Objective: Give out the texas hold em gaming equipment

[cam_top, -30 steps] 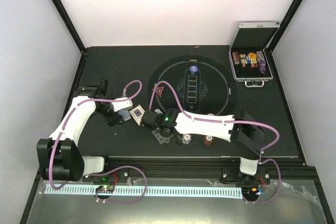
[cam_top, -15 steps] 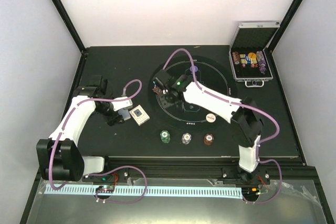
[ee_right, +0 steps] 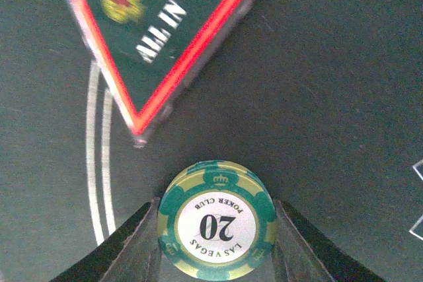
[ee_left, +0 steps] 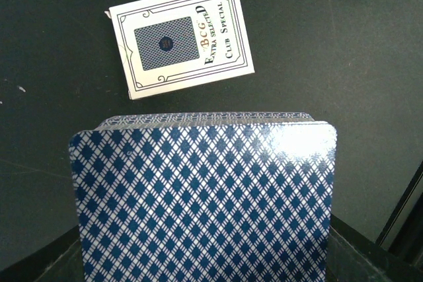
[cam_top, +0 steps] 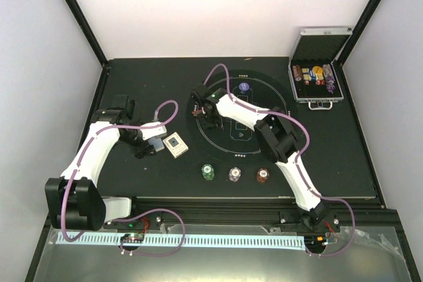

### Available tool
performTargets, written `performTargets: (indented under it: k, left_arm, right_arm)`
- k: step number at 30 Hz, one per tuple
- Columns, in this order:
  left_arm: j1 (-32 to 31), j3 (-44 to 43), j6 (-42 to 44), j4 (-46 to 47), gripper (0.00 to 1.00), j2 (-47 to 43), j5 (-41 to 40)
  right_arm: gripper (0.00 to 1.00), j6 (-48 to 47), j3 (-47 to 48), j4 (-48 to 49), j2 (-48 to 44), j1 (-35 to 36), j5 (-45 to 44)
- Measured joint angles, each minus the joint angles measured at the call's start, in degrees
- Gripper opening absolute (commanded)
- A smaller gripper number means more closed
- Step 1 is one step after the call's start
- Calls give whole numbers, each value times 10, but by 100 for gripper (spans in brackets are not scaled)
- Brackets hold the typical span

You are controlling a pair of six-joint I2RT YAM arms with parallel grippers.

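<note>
A green chip [ee_right: 218,228] marked 20 sits gripped between the two fingers of the right gripper [ee_right: 215,221], which is closed to a middling width on the chip's edges. Just beyond it, apart from it, a red-edged triangular marker [ee_right: 165,37] reading ALL IN lies flat on the dark mat [cam_top: 277,97], one corner over the mat's white ring lines [ee_right: 99,163]. This is at the left side of the round layout.

The left gripper [ee_left: 205,259] is clamped on a deck of cards [ee_left: 205,196] (blue diamond backs, top card facing the camera) left of the mat. Just ahead of the deck, a white card box [ee_left: 180,37] lies flat on the table [cam_top: 132,77], not touching it.

Along the mat's near edge are three chips in a row: another green one [cam_top: 208,173], a purple-white one [cam_top: 234,174] and a red-brown one [cam_top: 263,176]. A purple chip [cam_top: 244,88] lies at the far side of the ring. An open metal case [cam_top: 317,74] stands at the far right corner.
</note>
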State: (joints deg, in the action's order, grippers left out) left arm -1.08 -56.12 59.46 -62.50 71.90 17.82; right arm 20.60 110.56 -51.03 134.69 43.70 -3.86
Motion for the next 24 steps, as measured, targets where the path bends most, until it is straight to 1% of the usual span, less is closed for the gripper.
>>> performTargets:
  k: [4,7,8,10,12,15,17,18,20,24]
  left_arm:
    - [0,0,0,-1,2,0,0]
    - [0,0,0,-1,2,-1,0]
    - [0,0,0,-1,2,-1,0]
    - [0,0,0,-1,2,-3,0]
    - [0,0,0,-1,2,-3,0]
    - [0,0,0,-1,2,-3,0]
    - [0,0,0,-1,1,-3,0]
    - [0,0,0,-1,2,-3,0]
    - [0,0,0,-1,1,-3,0]
    - [0,0,0,-1,2,-3,1]
  right_arm:
    - [24,-2,31,-3,10,0,13]
    - [28,-4,45,-2,21,0,18]
    - [30,-4,46,-3,24,0,19]
    - [39,-4,53,-7,30,0,19]
    - [45,-4,57,-10,31,0,19]
    - [62,-7,57,-12,31,0,17]
    - [75,-10,58,-16,30,0,15]
    - [79,-9,60,-19,30,0,14]
    - [81,-14,61,-26,29,0,12]
    - [82,-15,50,-35,0,0,7]
